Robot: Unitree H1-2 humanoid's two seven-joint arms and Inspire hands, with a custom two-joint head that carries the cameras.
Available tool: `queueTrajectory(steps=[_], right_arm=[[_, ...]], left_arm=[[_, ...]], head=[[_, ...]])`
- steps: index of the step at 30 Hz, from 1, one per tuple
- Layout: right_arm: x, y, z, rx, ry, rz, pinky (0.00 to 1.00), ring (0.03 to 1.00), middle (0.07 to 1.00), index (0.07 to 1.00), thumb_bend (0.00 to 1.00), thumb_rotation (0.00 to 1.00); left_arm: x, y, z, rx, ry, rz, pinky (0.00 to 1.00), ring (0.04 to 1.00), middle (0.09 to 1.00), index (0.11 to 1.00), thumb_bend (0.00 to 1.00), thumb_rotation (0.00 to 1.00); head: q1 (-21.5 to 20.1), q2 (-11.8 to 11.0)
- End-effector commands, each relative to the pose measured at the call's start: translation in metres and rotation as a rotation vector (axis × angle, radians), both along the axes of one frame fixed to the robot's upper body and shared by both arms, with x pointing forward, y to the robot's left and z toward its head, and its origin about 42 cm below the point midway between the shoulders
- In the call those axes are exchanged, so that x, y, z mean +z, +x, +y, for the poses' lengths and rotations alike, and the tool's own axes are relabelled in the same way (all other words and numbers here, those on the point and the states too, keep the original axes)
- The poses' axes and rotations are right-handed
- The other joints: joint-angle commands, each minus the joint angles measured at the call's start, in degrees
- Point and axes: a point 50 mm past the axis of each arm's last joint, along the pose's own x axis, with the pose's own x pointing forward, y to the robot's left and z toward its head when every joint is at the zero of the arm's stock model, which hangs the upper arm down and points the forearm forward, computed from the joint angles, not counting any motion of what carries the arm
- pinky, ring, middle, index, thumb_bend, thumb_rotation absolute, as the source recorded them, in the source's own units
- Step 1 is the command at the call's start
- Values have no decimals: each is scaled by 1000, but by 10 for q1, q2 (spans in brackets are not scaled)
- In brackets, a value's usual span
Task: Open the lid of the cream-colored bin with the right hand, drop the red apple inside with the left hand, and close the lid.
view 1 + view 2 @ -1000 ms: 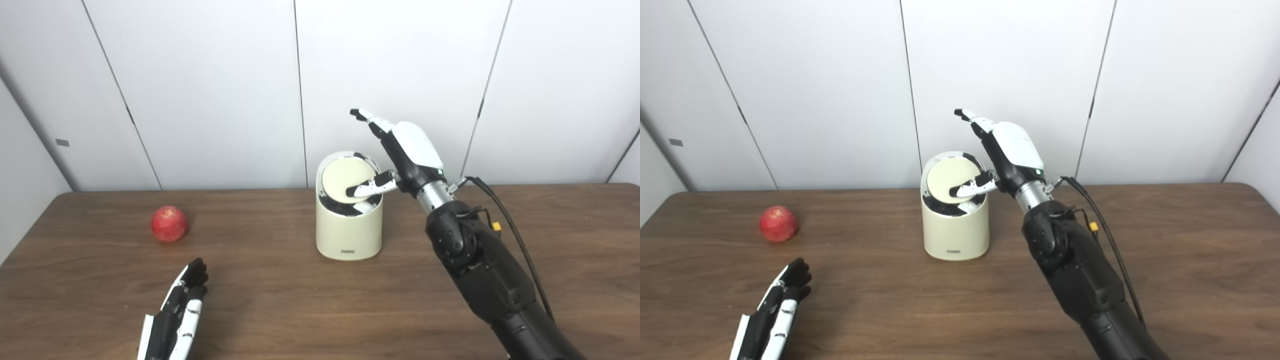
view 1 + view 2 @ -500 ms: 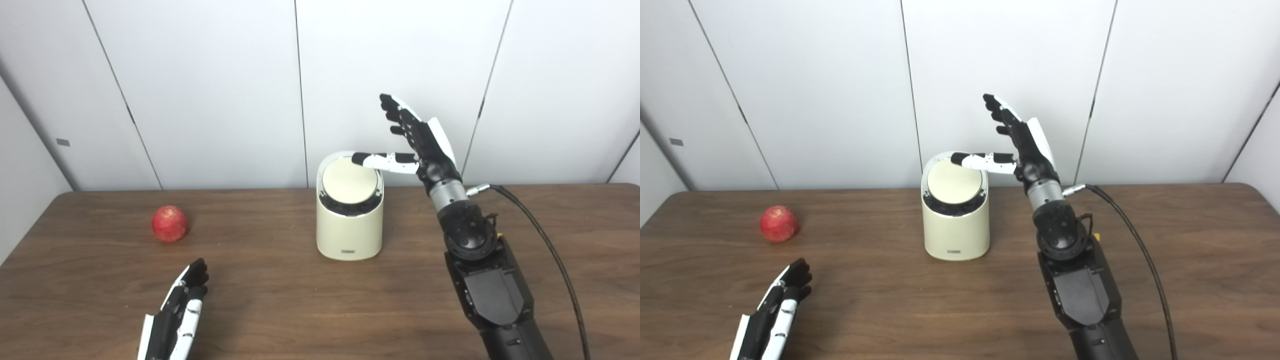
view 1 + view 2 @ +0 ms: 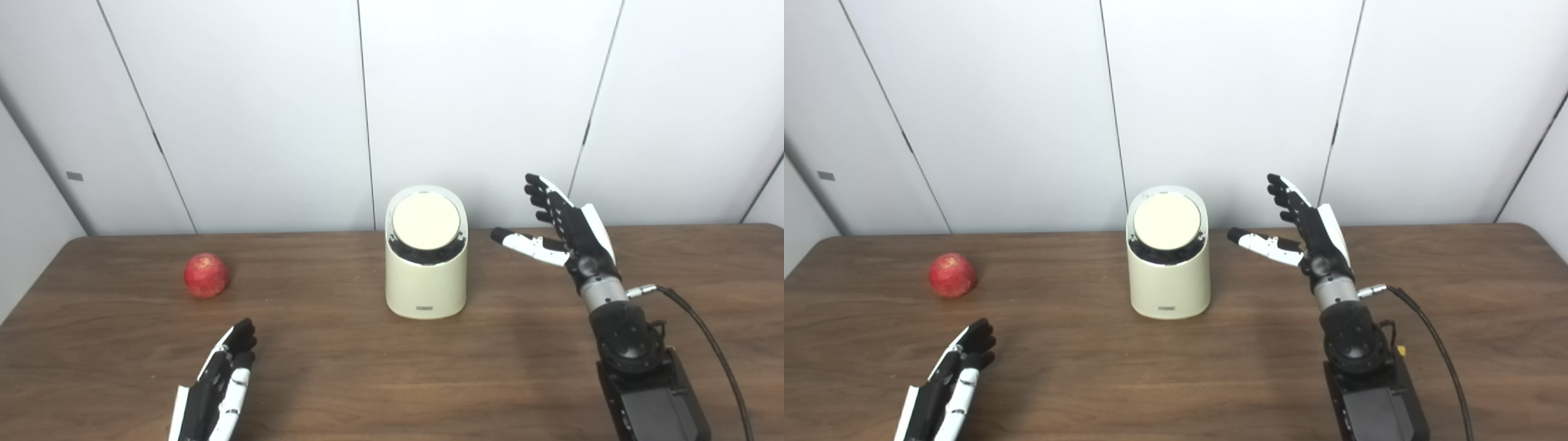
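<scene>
The cream-colored cylindrical plastic bin [image 3: 425, 269] stands upright near the middle of the dark wood-grain bench [image 3: 380, 373], and its round flat lid [image 3: 426, 222] sits tilted toward the camera inside a dark ring, apparently closed, so nothing can drop in as things lie. That is the main risk: the lid looks like a swing or push type, and if the right hand presses it off-centre or lets go too soon, it would likely spring shut before the fruit arrives, or the light-looking bin could be shoved across the bench or tipped. The red apple [image 3: 207, 275], round and faintly speckled, rests on the bench at about nine o'clock from the bin, well apart from it; being round, it may roll away if nudged rather than enclosed. The right hand [image 3: 566, 226] hovers at three o'clock from the bin, clear of it, fingers spread upward and thumb pointing at the bin, holding nothing. The left hand [image 3: 223, 376] lies low at seven o'clock, fingers straight and together, empty, short of the apple.
</scene>
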Motion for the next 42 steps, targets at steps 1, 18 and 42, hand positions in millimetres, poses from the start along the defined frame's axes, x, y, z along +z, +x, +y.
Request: queueTrajectory(steps=[1, 18, 42], right_arm=[[41, 8, 9, 45, -4, -144, 840, 888, 892, 895, 765, 317], [58, 16, 43, 82, -48, -184, 781, 884, 891, 895, 865, 308], [43, 50, 76, 111, -286, -300, 815, 876, 891, 896, 849, 83]], left_arm=[[-23, -14, -6, 9, -25, 80, 911, 909, 905, 890, 358, 657], [-23, -14, -6, 8, -34, 77, 913, 909, 903, 893, 353, 648], [-23, -15, -11, 17, -42, 76, 898, 899, 897, 880, 399, 649]], head=[[0, 1], [1, 2], [2, 9]])
